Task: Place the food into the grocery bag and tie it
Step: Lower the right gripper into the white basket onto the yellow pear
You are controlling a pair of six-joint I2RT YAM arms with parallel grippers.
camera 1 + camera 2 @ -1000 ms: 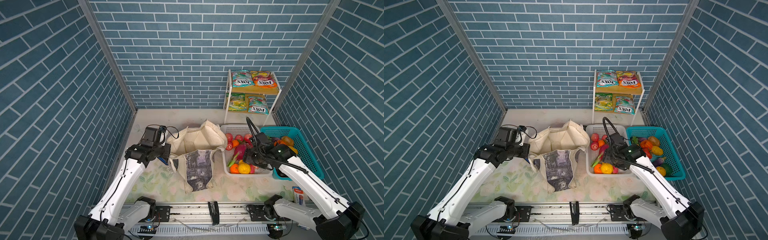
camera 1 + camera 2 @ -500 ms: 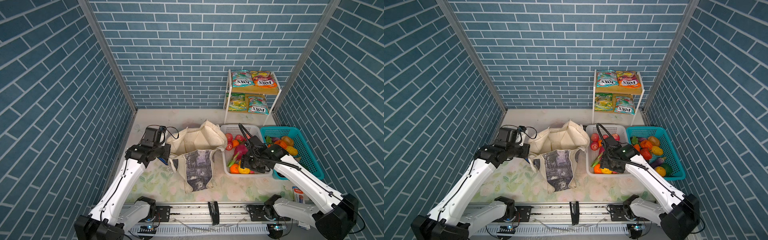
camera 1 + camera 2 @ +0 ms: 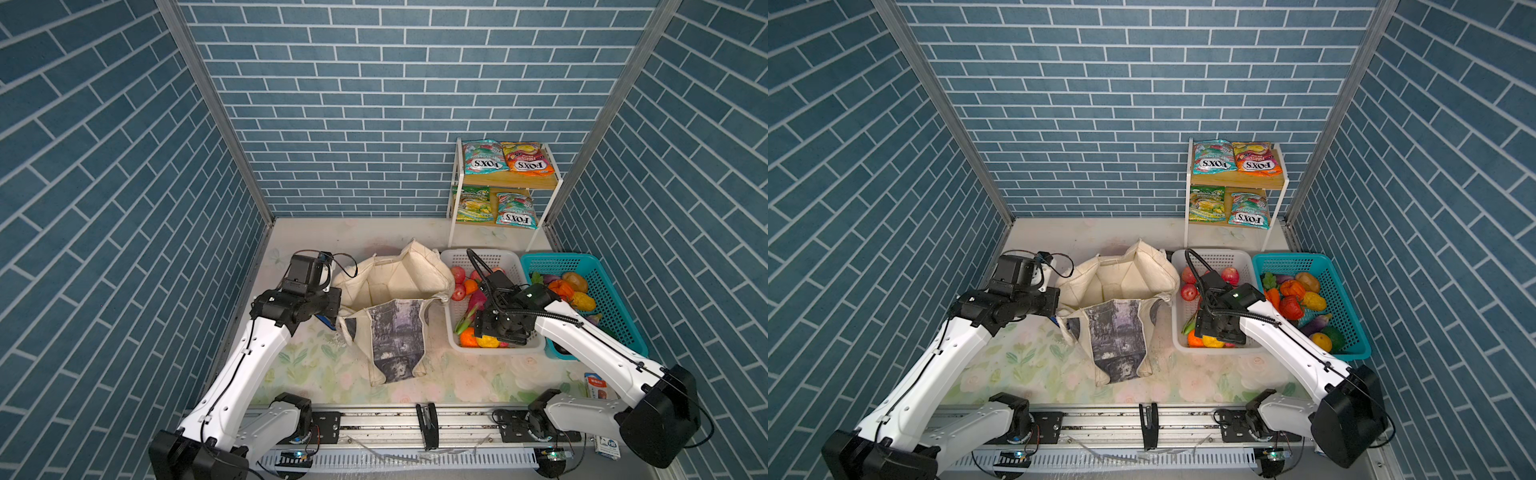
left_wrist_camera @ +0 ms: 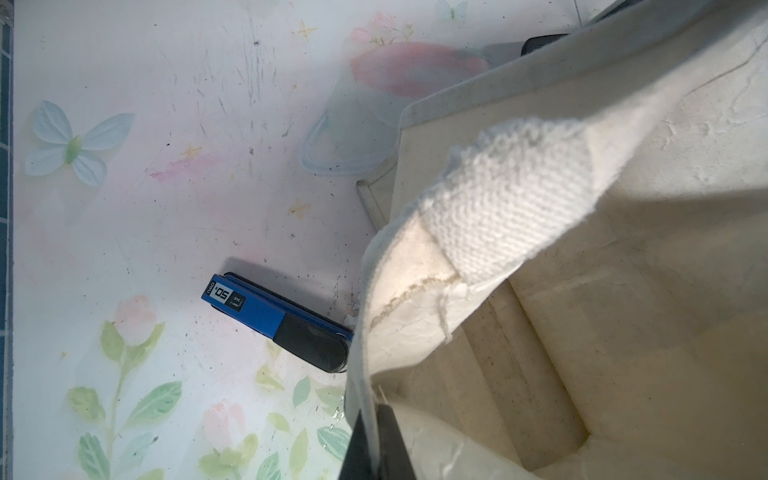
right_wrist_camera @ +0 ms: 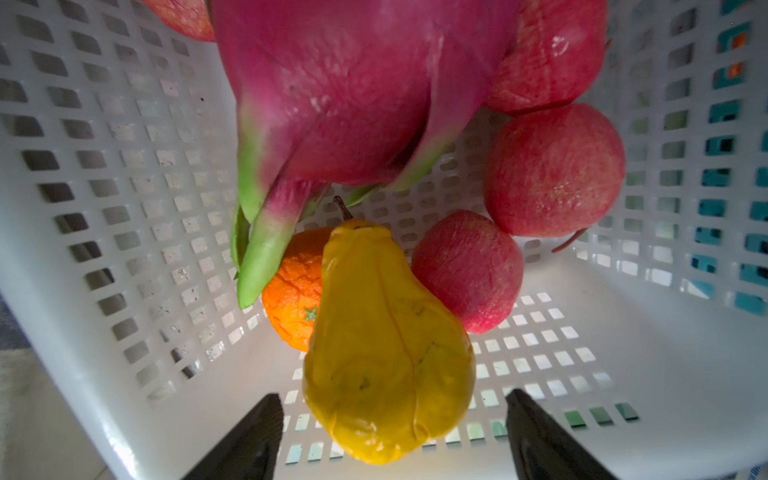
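Left tool [image 4: 376,440] was pinched shut on the bag [image 3: 399,286] rim, propping it open; no food was seen inside. Right tool [image 5: 390,419] gaped wide astride a pear [image 5: 386,353] in the white basket [image 3: 498,262], nothing gripped. All packing and tying were left. Only the wrist views showed the pinch and the spread jaws.

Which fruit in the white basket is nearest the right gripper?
The yellow pear, between the right gripper's open jaws; apples and orange lie farther off.
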